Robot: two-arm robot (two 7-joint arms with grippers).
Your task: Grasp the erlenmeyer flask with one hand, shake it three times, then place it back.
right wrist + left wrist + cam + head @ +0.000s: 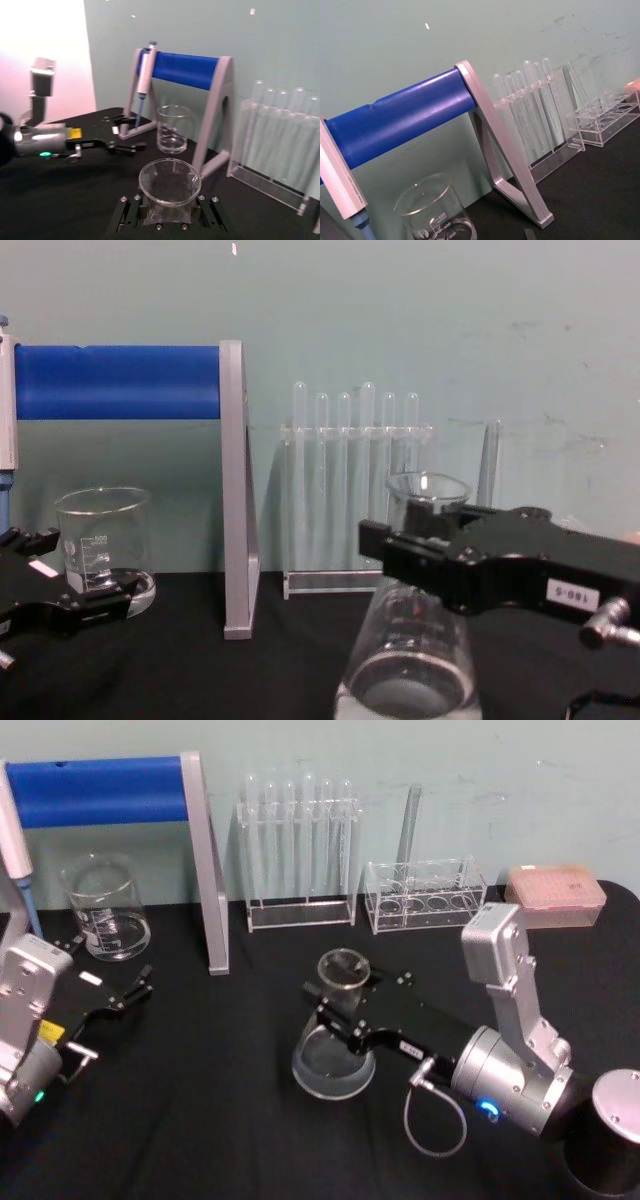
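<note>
Clear glass conical erlenmeyer flask (334, 1045): upright at the centre of the black surface (200, 1120), forward of the clear test-tube rack (300, 850); whether its base touches cannot be told. Black right gripper (337, 1008): jaws closed on the flask's neck, below the flared rim. Black left gripper (105, 1020): jaws apart, holding nothing, low at left near the cylindrical glass beaker (105, 910)
</note>
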